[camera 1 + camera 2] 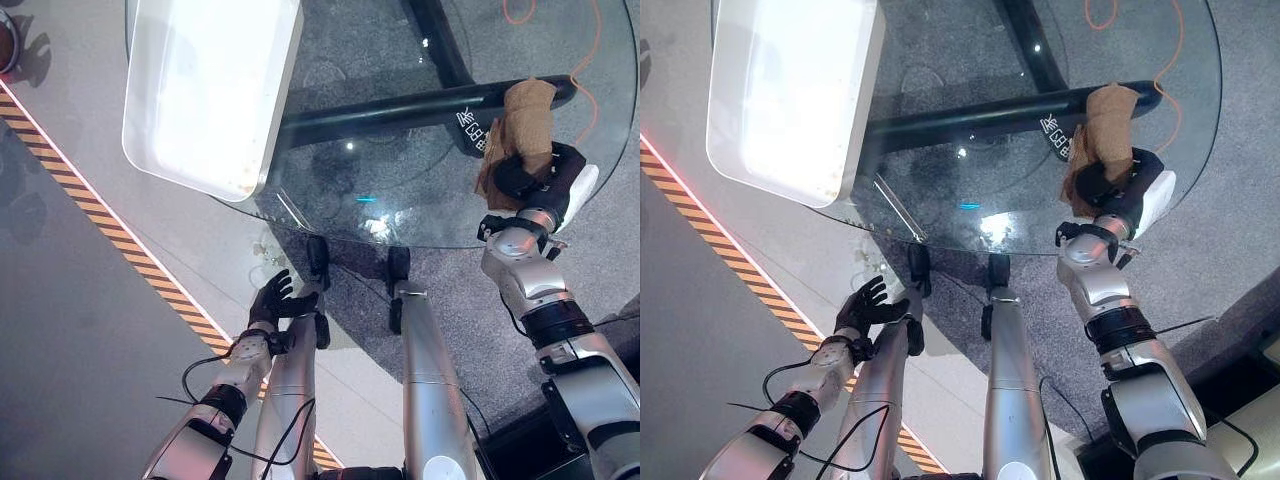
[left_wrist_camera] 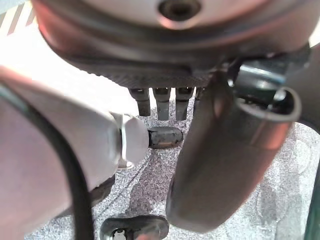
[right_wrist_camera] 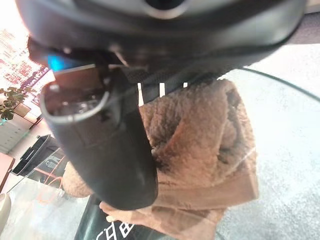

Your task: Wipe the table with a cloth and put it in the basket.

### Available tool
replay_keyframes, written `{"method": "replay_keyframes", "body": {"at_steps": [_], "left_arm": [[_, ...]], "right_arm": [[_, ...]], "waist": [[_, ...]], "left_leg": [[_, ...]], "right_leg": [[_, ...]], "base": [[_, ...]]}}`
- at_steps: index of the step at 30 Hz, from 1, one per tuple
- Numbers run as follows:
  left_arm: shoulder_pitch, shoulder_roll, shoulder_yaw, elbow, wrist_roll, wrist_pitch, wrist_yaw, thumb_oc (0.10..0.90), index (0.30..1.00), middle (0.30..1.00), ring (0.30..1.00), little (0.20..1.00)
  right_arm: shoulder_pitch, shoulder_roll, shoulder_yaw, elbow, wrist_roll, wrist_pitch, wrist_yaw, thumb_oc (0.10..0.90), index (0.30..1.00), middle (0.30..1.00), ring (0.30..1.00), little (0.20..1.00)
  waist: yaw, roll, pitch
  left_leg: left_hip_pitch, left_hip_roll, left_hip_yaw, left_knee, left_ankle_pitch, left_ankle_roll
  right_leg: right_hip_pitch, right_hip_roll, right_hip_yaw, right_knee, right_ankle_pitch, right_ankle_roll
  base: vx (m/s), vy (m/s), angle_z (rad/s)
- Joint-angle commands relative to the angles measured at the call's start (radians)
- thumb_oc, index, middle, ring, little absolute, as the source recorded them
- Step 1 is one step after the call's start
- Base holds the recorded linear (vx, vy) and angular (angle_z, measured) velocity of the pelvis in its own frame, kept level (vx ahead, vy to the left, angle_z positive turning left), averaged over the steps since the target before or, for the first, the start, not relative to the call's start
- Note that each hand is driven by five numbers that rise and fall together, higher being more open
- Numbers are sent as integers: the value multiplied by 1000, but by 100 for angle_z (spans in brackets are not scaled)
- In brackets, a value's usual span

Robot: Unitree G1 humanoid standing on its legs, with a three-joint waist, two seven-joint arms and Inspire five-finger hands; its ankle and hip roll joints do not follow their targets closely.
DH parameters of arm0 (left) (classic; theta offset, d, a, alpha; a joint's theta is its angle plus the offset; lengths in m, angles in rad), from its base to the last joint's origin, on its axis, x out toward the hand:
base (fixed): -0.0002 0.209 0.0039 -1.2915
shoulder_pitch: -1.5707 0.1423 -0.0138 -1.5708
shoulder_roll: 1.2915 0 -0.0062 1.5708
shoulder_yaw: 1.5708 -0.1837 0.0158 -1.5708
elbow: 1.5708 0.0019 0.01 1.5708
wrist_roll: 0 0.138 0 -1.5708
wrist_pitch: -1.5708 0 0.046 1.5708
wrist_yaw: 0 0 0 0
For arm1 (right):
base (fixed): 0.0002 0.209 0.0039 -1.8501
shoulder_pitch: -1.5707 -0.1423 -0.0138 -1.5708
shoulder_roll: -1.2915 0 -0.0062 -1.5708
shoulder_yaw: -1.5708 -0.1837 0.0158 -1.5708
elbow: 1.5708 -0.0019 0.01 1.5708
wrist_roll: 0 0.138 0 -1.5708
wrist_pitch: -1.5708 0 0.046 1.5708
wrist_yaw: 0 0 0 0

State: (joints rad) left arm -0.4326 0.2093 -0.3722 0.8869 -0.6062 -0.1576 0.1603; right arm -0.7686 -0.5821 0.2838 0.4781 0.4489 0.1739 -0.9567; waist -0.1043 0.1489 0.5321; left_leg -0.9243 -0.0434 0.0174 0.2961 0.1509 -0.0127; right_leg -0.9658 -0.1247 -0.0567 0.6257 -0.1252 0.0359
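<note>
— What surface is being worked on?

— A round clear glass desk (image 1: 420,200) is seen from above, with grey carpet and a dark crossbar of its base visible through the top. A pale floor edged by a striped orange-and-black line (image 1: 120,245) lies on the robot's left.

— Where is the task's thing?

— The brown fleecy cloth (image 1: 525,125) lies bunched on the glass near the desk's right edge, under the right hand (image 1: 540,180). In the right wrist view the thumb is laid across it and the fingers are folded into it, so the cloth is judged to be clutched and pressed down.

— How should the wiping be done well?

— The cloth is best kept flat under the palm, with steady downward pressure, and swept in overlapping passes towards the middle. A bunched cloth covers little, so it should be spread if possible. The strokes should be stopped short of the rim, lest the cloth be pushed off.

— And further out?

— A white rectangular plastic basket (image 1: 190,170) sits on the far left of the desk, well apart from the cloth. The left hand (image 1: 275,298) hangs below the desk edge, fingers spread, holding nothing.

— The count?

— One cloth, one basket, one desk, two hands.
</note>
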Motion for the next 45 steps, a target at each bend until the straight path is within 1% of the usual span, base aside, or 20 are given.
{"method": "replay_keyframes", "body": {"at_steps": [1, 3, 6, 12, 17, 21, 24, 25, 27, 28, 32, 33, 36, 40, 45], "left_arm": [[88, 3, 1, 13, 0, -37, -19, 800, 900, 900, 900, 900], [91, 4, 4, 23, 0, -42, -34, 800, 900, 900, 900, 900], [92, 6, 1, 32, -1, -47, -43, 800, 900, 900, 900, 900], [101, 14, -2, 36, -5, -52, -69, 800, 900, 900, 900, 900], [110, 19, -8, 27, -9, -55, -82, 800, 900, 900, 900, 900], [118, 16, -9, 9, -5, -49, -82, 800, 900, 900, 900, 900], [123, 15, -7, 0, -1, -46, -80, 800, 900, 900, 900, 900], [132, 12, -4, -13, 8, -42, -79, 800, 900, 900, 900, 900], [134, 9, -3, -13, 9, -44, -79, 800, 900, 900, 900, 900], [141, 7, 1, -22, 15, -46, -81, 800, 900, 900, 900, 900], [150, -8, -1, -33, 25, -54, -71, 800, 900, 900, 900, 900], [154, -11, -3, -33, 27, -61, -71, 800, 900, 900, 900, 900], [160, -14, -3, -34, 32, -69, -73, 800, 900, 900, 900, 900], [161, -20, -7, -30, 36, -79, -69, 800, 900, 900, 900, 900], [162, -25, -13, -24, 43, -95, -65, 800, 900, 900, 900, 900]], "right_arm": [[-101, -31, -21, -117, -53, 8, -59, 100, 300, 300, 300, 200], [-128, -44, -26, -94, -37, 29, -68, 100, 300, 300, 300, 200], [-155, -58, -21, -60, -22, 41, -66, 100, 300, 300, 300, 200], [-224, -90, 8, 22, 1, 75, -28, 100, 300, 300, 300, 200], [-271, -111, 43, 54, -1, 84, 40, 100, 300, 300, 300, 200], [-299, -108, 76, 28, -42, 92, 114, 100, 300, 300, 300, 200], [-306, -103, 86, 6, -53, 99, 138, 100, 300, 300, 300, 200], [-315, -91, 116, -45, -88, 126, 211, 100, 300, 300, 300, 200], [-315, -83, 126, -60, -94, 134, 228, 100, 300, 300, 300, 200], [-314, -67, 160, -105, -111, 157, 272, 100, 300, 300, 300, 200], [-302, -30, 218, -165, -143, 186, 344, 100, 300, 300, 300, 200], [-294, -16, 236, -187, -148, 199, 353, 100, 300, 300, 300, 200], [-278, 13, 276, -211, -161, 208, 371, 100, 300, 300, 300, 200], [-255, 45, 321, -224, -177, 211, 386, 100, 300, 300, 300, 200], [-230, 80, 376, -220, -192, 197, 408, 100, 300, 300, 300, 200]], "waist": [[9, 35, -12], [14, 38, -12], [19, 42, -12], [37, 52, -12], [47, 62, -12], [53, 69, -12], [54, 70, -12], [57, 72, -12], [57, 73, -12], [57, 74, -12], [58, 74, -12], [58, 75, -12], [60, 75, -12], [60, 72, -12], [63, 70, -12]], "left_leg": [[-15, -44, -8, 147, -159, 0], [-17, -44, -9, 151, -161, 1], [-20, -43, -9, 154, -161, 2], [-33, -45, -10, 163, -161, 5], [-43, -49, -15, 171, -161, 5], [-52, -52, -17, 179, -161, 5], [-54, -53, -17, 182, -161, 5], [-56, -55, -18, 180, -158, 4], [-56, -56, -18, 178, -157, 4], [-57, -57, -16, 175, -154, 3], [-64, -58, -16, 174, -151, 1], [-66, -59, -15, 173, -149, 0], [-71, -60, -14, 172, -147, -1], [-81, -63, -14, 179, -147, -3], [-95, -67, -17, 184, -146, -4]], "right_leg": [[-28, 23, 95, -152, 133, 68], [-30, 22, 96, -150, 133, 67], [-34, 19, 95, -148, 133, 68], [-45, 17, 95, -142, 132, 64], [-54, 15, 99, -136, 131, 63], [-64, 13, 102, -128, 129, 62], [-66, 14, 104, -126, 129, 62], [-69, 16, 106, -125, 128, 61], [-70, 17, 107, -127, 129, 60], [-73, 20, 109, -128, 129, 59], [-81, 23, 116, -126, 128, 58], [-82, 26, 118, -129, 128, 57], [-87, 28, 120, -130, 129, 57], [-94, 30, 123, -128, 130, 57], [-104, 34, 128, -129, 131, 58]], "base": [[38, 45, 4], [0, 0, 0], [0, 0, 0], [0, 0, 0], [0, 0, 0], [0, 0, 0], [0, 0, 0], [0, 0, 0], [2, 15, -1], [0, 0, 0], [5, 15, -2], [0, 0, 0], [2, 4, -1], [0, 0, 0], [3, -5, 3]]}}
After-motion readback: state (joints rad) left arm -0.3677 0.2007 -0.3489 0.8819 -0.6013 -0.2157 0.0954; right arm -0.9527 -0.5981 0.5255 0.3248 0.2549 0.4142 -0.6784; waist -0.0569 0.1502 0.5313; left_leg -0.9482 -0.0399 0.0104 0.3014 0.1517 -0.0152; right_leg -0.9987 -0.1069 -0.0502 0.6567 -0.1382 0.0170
